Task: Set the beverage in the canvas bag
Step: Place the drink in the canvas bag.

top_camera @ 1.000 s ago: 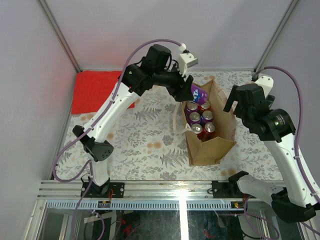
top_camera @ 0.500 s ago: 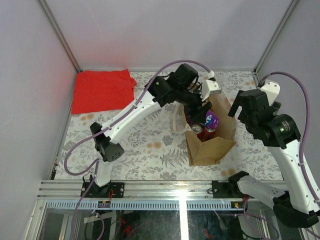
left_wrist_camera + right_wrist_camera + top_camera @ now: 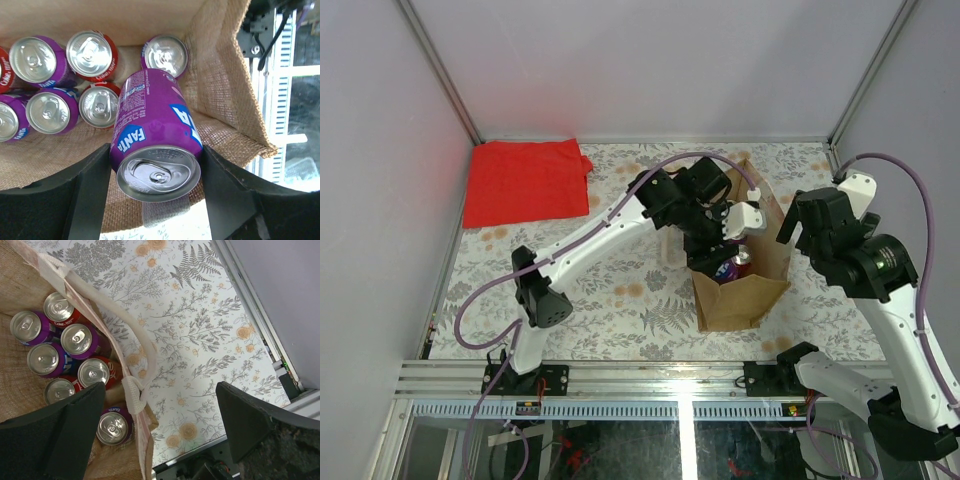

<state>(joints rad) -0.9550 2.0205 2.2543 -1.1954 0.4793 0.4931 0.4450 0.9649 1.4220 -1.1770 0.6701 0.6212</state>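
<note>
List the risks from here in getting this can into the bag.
1. The left pincer holds the Fanta can tilted over the standing cans. Released now, it may land on their tops and tip over.
2. One finger sits close to the canvas bag's soft wall and could snag it on withdrawal.

A robotics lab cell: plain pale panel walls (image 3: 670, 70) and aluminium posts (image 3: 438, 72) enclose a floral-patterned desk (image 3: 620, 300); white cabled robot arms (image 3: 585, 240) are bolted to a slotted metal rail (image 3: 620, 378).
</note>
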